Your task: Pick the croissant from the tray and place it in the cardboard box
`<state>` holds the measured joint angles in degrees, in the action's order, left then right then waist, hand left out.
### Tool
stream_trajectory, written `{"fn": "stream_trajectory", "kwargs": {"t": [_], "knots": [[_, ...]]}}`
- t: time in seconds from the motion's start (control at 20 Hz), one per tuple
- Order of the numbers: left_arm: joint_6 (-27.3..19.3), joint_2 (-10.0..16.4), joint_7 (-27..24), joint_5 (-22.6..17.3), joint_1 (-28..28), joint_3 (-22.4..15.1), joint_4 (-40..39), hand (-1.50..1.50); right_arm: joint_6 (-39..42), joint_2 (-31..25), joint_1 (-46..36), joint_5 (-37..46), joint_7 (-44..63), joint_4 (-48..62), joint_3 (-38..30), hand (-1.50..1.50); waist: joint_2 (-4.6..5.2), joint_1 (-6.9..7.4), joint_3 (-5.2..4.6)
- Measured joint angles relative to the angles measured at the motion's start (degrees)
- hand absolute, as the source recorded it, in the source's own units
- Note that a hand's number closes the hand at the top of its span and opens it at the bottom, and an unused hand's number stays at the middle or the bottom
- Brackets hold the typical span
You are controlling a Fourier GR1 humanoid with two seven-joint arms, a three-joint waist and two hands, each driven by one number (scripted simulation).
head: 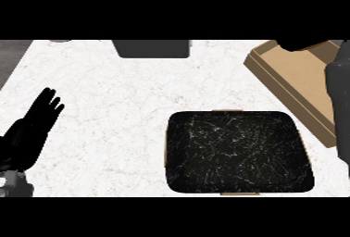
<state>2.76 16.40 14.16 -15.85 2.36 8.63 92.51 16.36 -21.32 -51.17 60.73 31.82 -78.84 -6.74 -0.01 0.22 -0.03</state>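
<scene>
at the far left, the left hand [31, 132] rests on the white marbled counter [109, 115], released, its fingers straight and pointing up, holding nothing. at the top middle a dark grey block [152, 48] sits against the far edge, cut off by the view.

right of centre lies the tray [239, 152], a square black slab with pale veins, rounded corners and small tan tabs at its near and far sides. no croissant shows on it.

to the upper right is the box [301, 78], brown cardboard, shallow, open at the top and turned at an angle, near the tray's far right corner but not touching it. along the right edge the grey right forearm [337, 88] reaches up over the box, and the black right hand [304, 44] shows at the box's far end, half cut off. whether it is released or grasping cannot be told.

the croissant cannot be seen anywhere, so its look cannot be described. it is likely hidden under the right hand above the box, though that is a guess.

judging from what a croissant is, it should be light, soft and flaky, easy to crush, with thin tips that break. it is best held across its thick middle.
</scene>
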Motion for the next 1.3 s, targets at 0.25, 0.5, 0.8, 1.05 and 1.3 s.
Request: {"fn": "stream_trajectory", "kwargs": {"t": [0.25, 0.5, 0.8, 1.05, 1.3], "knots": [[0.14, -0.3, 0.87, 0.22, 0.21, 0.23, 0.69, 0.0, -1.78, -4.64, -0.18, -0.2, -5.79, 6.94, -2.36, 1.5, 0.11, 0.23, 0.03], [0.7, -0.65, 1.15, 0.44, -0.21, 0.31, 1.35, 0.0, -8.78, -6.3, -0.29, 0.06, -12.4, 15.68, -3.96, 1.5, 0.18, 0.5, 0.03], [1.2, -1.37, 0.84, 0.74, -1.0, 0.26, 2.37, 0.0, -16.95, -7.53, -3.04, 0.43, -19.5, 29.81, -5.95, 1.5, 0.36, 1.07, 0.05], [2.07, -1.4, 0.27, 0.72, -1.02, 0.6, 1.96, 0.0, -20.39, -8.38, -2.7, -1.04, -25.38, 39.69, -8.13, 1.5, 0.46, 1.16, 0.06], [2.02, -1.51, 0.57, 0.89, -0.23, 0.72, 1.59, 0.0, -19.86, -8.61, -2.54, -2.31, -24.76, 48.35, -10.49, -1.5, 0.58, 1.33, 0.08]]}}
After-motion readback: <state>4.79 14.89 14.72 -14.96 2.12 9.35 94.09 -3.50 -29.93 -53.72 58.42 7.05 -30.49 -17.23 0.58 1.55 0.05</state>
